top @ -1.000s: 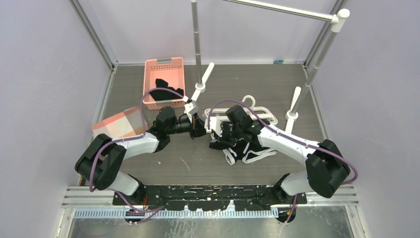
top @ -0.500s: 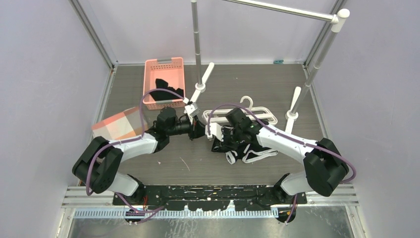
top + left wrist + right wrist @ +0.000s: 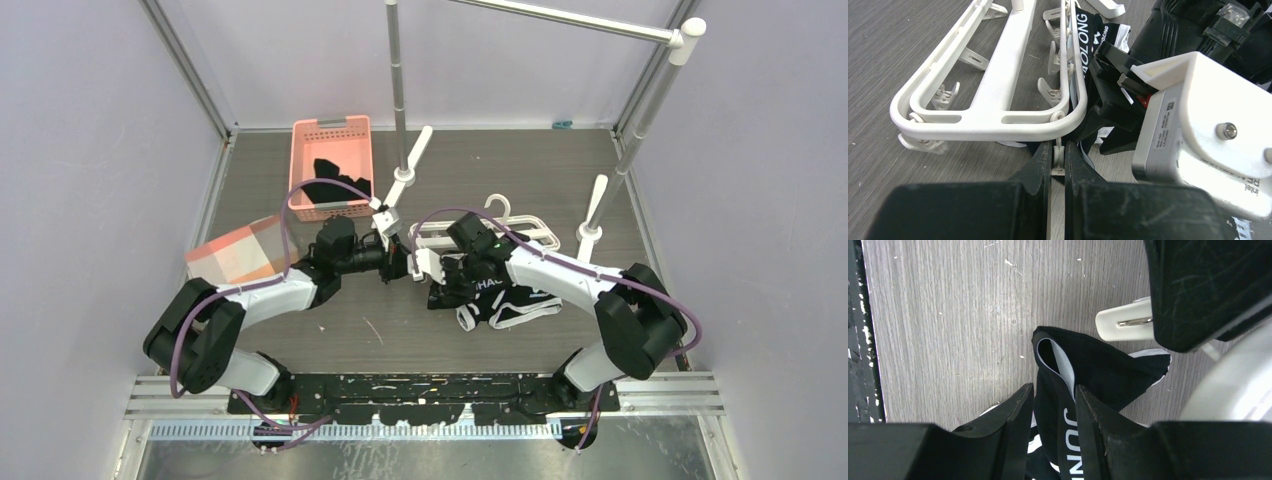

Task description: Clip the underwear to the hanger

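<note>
The white hanger (image 3: 520,232) is held up off the table, and its frame (image 3: 998,95) fills the left wrist view. My left gripper (image 3: 1058,150) is shut on one of its small white clips (image 3: 1058,156) at the near corner. The black underwear (image 3: 505,300) lies crumpled beside the frame, its lettered waistband (image 3: 1082,35) running along the hanger's edge. My right gripper (image 3: 1054,392) is open, its jaws standing either side of the waistband (image 3: 1068,385) with a gap at the left finger. A white clip (image 3: 1123,322) shows beside the left gripper's black finger (image 3: 1208,290).
A pink basket (image 3: 332,165) with plain black garments stands at the back left. The grey rail stand's pole (image 3: 398,90) and white feet (image 3: 597,210) rise behind the hanger. A pink checked cloth (image 3: 240,250) lies at the left. The two wrists are nearly touching.
My right gripper has gone from shut to open, loosening off the waistband, and its wrist has shifted slightly left and back. The left gripper has stayed shut on the clip.
</note>
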You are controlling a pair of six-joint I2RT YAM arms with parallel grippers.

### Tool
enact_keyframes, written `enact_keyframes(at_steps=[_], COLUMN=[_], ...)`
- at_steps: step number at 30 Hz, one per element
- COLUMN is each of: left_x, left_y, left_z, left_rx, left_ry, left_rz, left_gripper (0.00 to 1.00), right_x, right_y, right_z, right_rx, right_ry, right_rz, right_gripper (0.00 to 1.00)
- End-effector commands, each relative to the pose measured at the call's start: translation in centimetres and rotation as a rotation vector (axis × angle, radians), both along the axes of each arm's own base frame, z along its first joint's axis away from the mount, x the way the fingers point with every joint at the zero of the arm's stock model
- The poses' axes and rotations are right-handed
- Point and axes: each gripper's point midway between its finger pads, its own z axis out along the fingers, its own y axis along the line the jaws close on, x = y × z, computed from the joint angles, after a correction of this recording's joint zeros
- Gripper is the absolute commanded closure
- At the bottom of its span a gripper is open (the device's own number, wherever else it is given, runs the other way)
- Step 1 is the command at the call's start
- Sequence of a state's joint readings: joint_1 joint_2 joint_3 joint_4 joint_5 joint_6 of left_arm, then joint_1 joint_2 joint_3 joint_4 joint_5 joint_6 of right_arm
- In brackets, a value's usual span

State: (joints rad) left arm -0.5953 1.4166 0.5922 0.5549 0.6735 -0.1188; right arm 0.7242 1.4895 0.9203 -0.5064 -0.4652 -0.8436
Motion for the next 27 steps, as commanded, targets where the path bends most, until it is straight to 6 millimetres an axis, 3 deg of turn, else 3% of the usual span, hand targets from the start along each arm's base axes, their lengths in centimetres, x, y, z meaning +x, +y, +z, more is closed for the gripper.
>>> enact_keyframes(at_steps=[1, 9, 18, 27], left_x=[0.8, 1.1, 1.2, 1.8], left_y=[-0.6, -0.3, -0.2, 0.0], left_z=[4.0, 3.7, 3.7, 3.5], left_rx=[-0.064, -0.048, -0.041, -0.025], left_ry=[-0.117, -0.120, -0.122, -0.120], left_rz=[-0.002, 0.019, 0.026, 0.061], left_gripper=[1.00, 1.00, 1.00, 1.00], right_x=[1.0, 1.2, 2.1, 3.4], right_y=[1.7, 2.3, 2.1, 1.9], right_z=[2.0, 2.8, 1.7, 0.7], right_rx=[0.070, 0.115, 0.080, 0.045], right_ry=[-0.046, -0.077, -0.103, -0.119], right_rz=[0.041, 0.060, 0.042, 0.005], right_gripper=[0.57, 0.47, 0.39, 0.38])
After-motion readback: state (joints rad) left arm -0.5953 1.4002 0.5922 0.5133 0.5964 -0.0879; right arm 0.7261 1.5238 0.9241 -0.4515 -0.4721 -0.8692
